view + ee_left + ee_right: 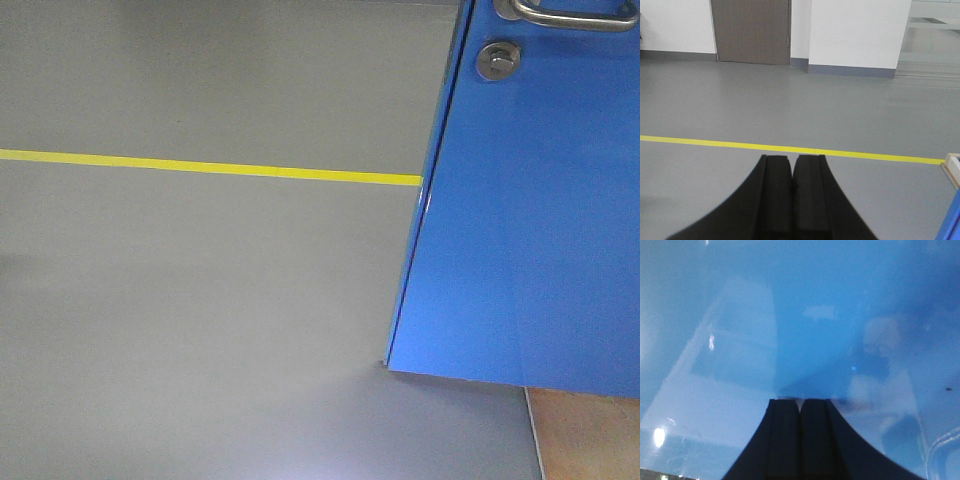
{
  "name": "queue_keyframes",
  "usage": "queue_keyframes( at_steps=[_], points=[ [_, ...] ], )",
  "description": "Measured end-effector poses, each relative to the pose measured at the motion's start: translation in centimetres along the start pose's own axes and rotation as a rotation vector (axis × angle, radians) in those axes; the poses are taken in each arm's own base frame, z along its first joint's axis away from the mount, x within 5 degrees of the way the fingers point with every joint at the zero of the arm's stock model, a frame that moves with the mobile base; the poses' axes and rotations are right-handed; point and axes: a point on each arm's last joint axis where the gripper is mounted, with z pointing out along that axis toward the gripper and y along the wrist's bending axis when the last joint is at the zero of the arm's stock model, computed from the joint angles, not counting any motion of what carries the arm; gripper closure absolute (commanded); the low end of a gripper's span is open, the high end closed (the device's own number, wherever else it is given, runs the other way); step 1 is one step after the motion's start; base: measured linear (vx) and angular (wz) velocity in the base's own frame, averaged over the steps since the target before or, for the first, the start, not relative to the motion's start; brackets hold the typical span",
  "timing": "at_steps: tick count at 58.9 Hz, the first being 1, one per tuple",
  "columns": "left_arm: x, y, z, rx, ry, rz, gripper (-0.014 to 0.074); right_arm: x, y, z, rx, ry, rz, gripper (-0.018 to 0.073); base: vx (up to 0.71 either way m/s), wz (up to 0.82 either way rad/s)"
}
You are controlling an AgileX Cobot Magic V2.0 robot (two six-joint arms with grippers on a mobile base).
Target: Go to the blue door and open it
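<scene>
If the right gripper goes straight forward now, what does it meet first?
Most likely the blue door: its glossy panel fills the view directly ahead of the shut right gripper, apparently very close.

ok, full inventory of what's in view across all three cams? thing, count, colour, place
blue door: 1, bright blue, right side of front view, standing ajar; fills the right wrist view
lever handle: 1, silver, top edge of front view, on the door
round lock: 1, silver, just below the handle
floor: grey, left and bottom of front view
yellow line: 1, yellow, runs across the floor up to the door edge
brown door: 1, grey-brown, far wall in left wrist view
white wall: white with grey skirting, far end of left wrist view
left gripper: 1, black, shut, pointing over open floor
right gripper: 1, black, shut, tips at the blue door
</scene>
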Motion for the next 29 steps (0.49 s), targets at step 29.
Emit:
queue_keyframes(
  at_steps=[29],
  points=[
    [0.00,0.00,0.00,0.000,0.000,0.000,0.0524,-0.28,-0.24,0.15,0.005,-0.030,0.003,0.0561,0.13,-0.07]
  ],
)
